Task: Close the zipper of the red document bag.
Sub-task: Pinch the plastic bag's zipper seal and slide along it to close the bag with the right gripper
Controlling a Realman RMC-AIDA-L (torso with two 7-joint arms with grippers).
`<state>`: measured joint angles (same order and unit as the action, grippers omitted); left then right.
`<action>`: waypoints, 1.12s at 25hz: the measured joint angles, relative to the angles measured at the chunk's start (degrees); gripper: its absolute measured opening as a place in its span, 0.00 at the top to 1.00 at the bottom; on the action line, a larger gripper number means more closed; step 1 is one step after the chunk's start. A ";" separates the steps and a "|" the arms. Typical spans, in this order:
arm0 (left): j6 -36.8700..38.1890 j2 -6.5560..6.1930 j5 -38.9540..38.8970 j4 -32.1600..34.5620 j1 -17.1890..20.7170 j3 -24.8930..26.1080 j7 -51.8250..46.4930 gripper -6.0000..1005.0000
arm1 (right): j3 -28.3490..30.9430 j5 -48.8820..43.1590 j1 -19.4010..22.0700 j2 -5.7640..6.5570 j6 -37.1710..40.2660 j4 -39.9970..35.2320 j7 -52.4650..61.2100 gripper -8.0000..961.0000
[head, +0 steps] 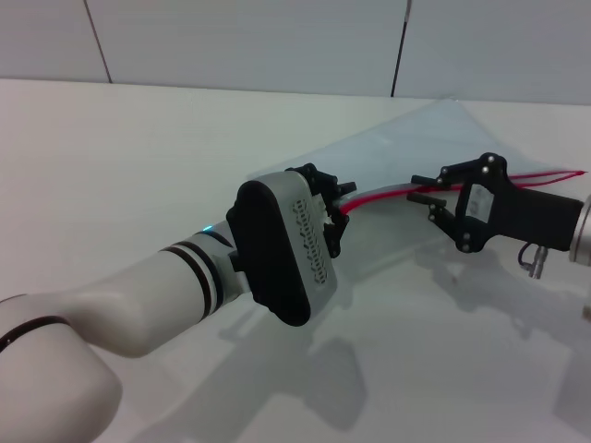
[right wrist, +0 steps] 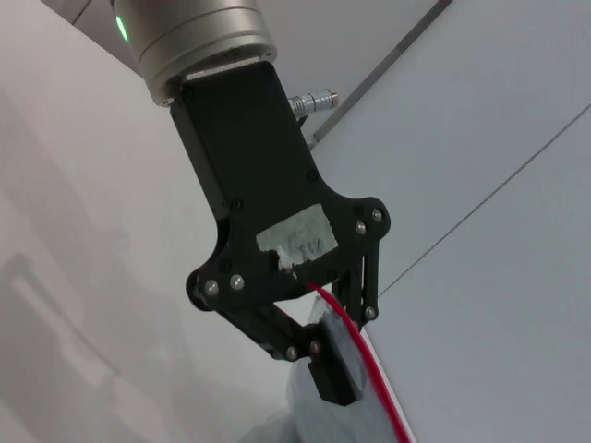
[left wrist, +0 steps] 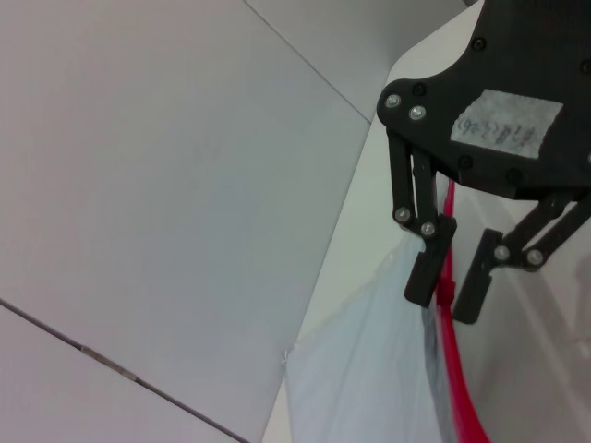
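The translucent pale blue-grey plastic document bag is held lifted above the white table. Its bright-red zipper strip runs lengthwise from the left gripper toward the table's right edge, where its two halves gape apart. The left gripper's jaws are clamped on the strip's near end. The right gripper stands just beside the strip, jaws parted around it, not yet pinching. You cannot make out the slider. Judge the closing stroke as along the strip; the table offers open room.
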<state>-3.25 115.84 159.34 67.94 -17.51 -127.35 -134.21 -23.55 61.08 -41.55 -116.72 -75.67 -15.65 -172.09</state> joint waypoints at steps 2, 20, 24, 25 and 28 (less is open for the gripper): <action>0.00 0.00 0.00 -0.01 0.00 0.00 0.00 0.94 | 0.00 0.00 0.03 0.00 0.00 -0.08 0.00 0.85; 0.00 0.00 0.00 0.19 0.02 0.00 0.00 0.95 | -0.78 0.08 -0.03 0.00 1.43 -0.08 0.00 0.90; 0.00 0.00 0.00 0.25 0.12 0.00 0.01 0.95 | -0.46 0.43 0.39 0.03 3.56 -0.07 0.00 0.92; 0.00 0.00 0.00 0.26 0.17 0.00 0.02 0.95 | -0.32 0.49 0.48 0.07 4.03 -0.09 0.01 0.92; 0.00 0.00 0.00 0.26 0.33 0.00 0.07 0.95 | 0.00 0.85 0.95 0.18 5.99 -0.35 0.06 0.92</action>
<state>-3.25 115.84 159.34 68.21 -17.18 -127.35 -134.14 -23.55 61.93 -40.59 -116.54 -69.68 -16.00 -172.03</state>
